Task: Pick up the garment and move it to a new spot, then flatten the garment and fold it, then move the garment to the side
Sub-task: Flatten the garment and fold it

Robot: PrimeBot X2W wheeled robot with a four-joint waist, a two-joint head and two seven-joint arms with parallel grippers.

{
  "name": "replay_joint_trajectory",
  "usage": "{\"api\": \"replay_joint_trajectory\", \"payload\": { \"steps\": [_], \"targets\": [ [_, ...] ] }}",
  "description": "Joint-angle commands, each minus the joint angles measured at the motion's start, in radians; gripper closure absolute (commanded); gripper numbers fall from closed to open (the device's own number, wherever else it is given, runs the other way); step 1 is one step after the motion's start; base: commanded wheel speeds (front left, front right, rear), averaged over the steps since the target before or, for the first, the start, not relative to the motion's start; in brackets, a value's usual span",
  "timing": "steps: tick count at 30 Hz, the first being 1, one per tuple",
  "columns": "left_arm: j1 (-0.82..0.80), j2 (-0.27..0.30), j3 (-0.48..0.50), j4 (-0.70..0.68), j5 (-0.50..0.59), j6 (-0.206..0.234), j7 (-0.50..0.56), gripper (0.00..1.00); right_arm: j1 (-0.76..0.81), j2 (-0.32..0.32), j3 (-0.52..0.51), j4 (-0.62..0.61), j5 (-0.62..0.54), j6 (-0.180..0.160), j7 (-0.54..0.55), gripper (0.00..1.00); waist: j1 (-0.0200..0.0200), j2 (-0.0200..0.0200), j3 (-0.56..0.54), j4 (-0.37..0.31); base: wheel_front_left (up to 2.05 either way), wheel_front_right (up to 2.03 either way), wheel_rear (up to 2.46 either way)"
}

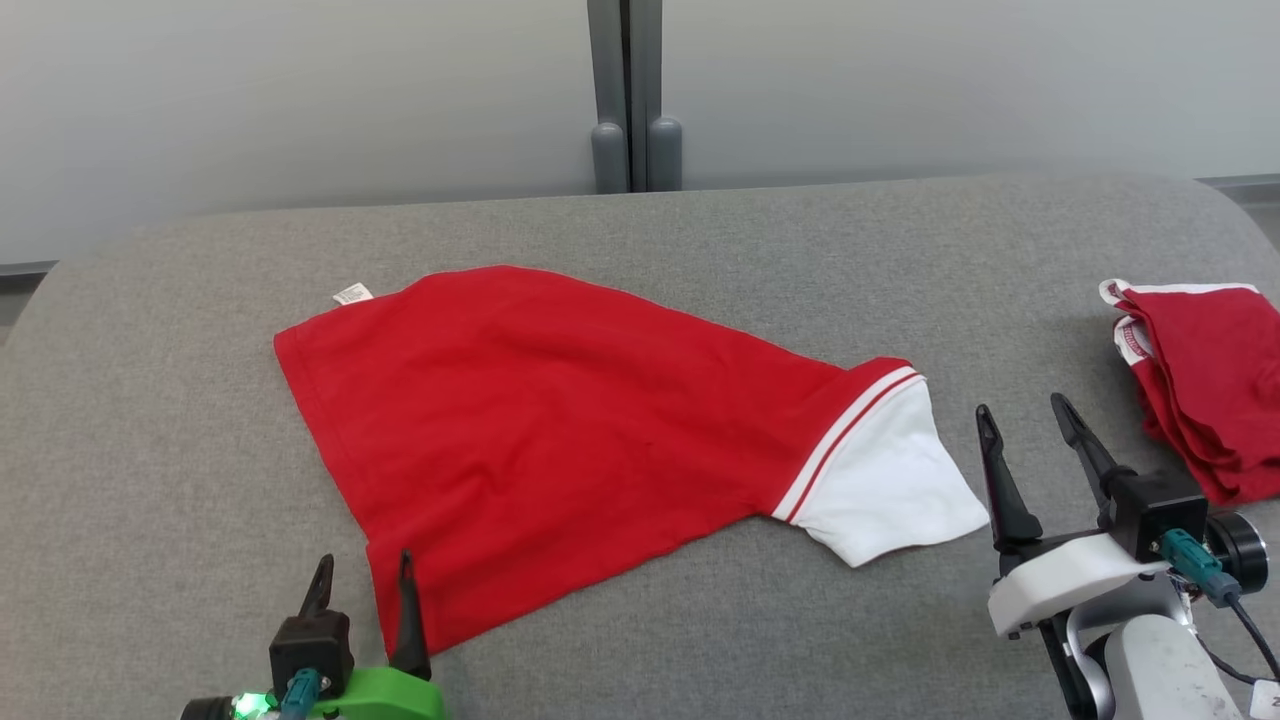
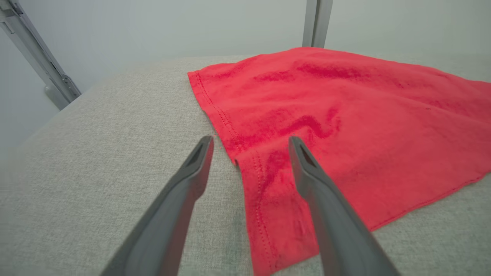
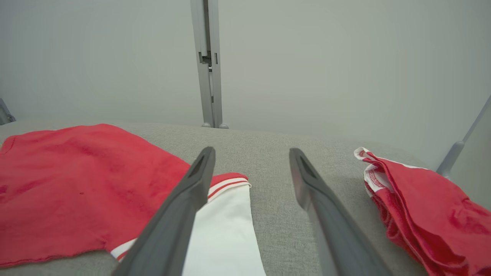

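Between left tool [image 1: 365,558] and right tool [image 1: 1022,405], garment [image 1: 560,420], spread flat

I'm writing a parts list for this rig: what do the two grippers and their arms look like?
The left gripper has two long, dark, tapered jaws, a black block, a bright green housing, a teal connector and a lit green light. The right gripper has matching dark jaws, a black block, a white housing, a teal connector with a black cable, and a pale grey forearm.
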Motion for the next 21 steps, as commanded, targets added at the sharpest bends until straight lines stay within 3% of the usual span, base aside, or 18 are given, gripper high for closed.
{"api": "replay_joint_trajectory", "payload": {
  "steps": [1, 8, 21],
  "targets": [
    [0.015, 0.004, 0.01, -0.009, 0.01, 0.001, 0.0, 0.0, 0.017, -0.004, 0.007, -0.002, -0.003, -0.001, 0.0, 0.0, 0.0, 0.0, -0.009, 0.007, 0.0, 0.0, 0.0],
    [0.055, 0.004, 0.018, -0.002, 0.0, -0.032, 0.0, 0.0, 0.052, -0.004, 0.027, 0.057, 0.02, -0.001, 0.0, 0.0, 0.0, 0.0, -0.026, 0.019, 0.0, 0.0, 0.0],
    [0.036, 0.004, -0.015, 0.062, -0.063, -0.054, 0.0, 0.0, 0.024, -0.004, 0.029, 0.178, 0.0, -0.001, 0.0, 0.0, 0.0, 0.0, 0.014, 0.009, 0.0, 0.0, 0.0]
  ]
}}
